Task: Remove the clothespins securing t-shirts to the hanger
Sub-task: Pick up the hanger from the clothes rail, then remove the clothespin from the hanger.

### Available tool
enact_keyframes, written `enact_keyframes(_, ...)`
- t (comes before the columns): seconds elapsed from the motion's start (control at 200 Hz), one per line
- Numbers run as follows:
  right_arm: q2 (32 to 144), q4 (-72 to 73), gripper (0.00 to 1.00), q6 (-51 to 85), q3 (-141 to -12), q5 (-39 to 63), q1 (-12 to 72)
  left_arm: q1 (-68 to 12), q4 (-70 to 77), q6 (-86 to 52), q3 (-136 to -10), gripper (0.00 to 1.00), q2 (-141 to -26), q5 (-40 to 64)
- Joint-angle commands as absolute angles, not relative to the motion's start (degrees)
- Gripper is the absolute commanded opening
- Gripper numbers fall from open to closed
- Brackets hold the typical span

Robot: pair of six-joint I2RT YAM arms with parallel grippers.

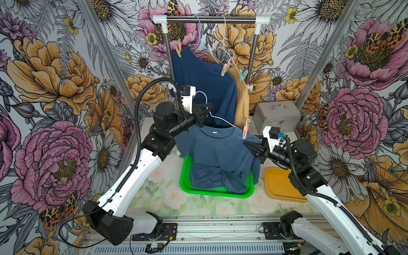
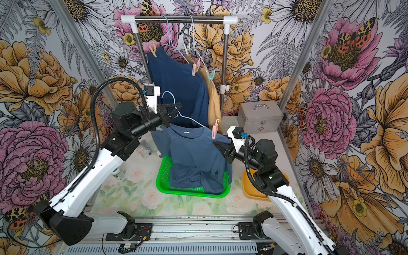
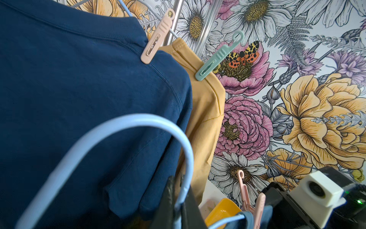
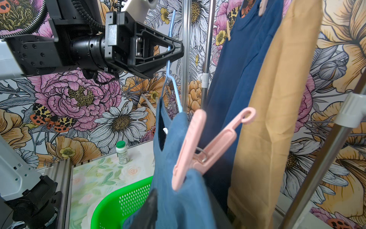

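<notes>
While the left tool [image 4: 177,50] pinches the blue hanger [image 3: 138,118] steady, the right tool [image 1: 246,145], its spread hidden, should squeeze the pink clothespin [image 4: 188,148] at its twelve o'clock.

The left arm [image 1: 132,176] climbs from its base, its wrist turned level toward the middle. The left gripper [image 1: 207,107] is clamped on the neck of a light-blue hanger [image 3: 138,118]. The right arm [image 1: 344,229] reaches inward and lower, and the right gripper [image 1: 247,145] points left with its jaws parted.

links: white [image 1: 141,167] | joints: black [image 1: 167,114] | cables: black corrugated [image 1: 138,103] | fingers: black [image 4: 177,50]
</notes>
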State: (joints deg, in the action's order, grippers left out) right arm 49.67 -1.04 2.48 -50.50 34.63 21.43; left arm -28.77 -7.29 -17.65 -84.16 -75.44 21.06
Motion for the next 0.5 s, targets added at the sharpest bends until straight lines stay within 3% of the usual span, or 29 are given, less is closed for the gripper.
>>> enact_keyframes(0.0, 48.62, -9.02, 0.75, -2.20, -54.18, 31.58, 21.24, -29.44, -8.09, -11.25, -82.81, 0.00, -72.64, 21.81)
enact_keyframes(0.155, 48.12, -20.75, 0.95, -5.25, -58.60, 32.91, 18.39, -29.75, -8.14, -5.97, -80.83, 0.00, -71.01, 23.02)
enact_keyframes(0.495, 59.39, -48.18, 0.97, -12.25, -76.78, 35.16, 15.99, -37.03, -12.13, 9.97, -78.79, 0.00, -71.18, 19.46)
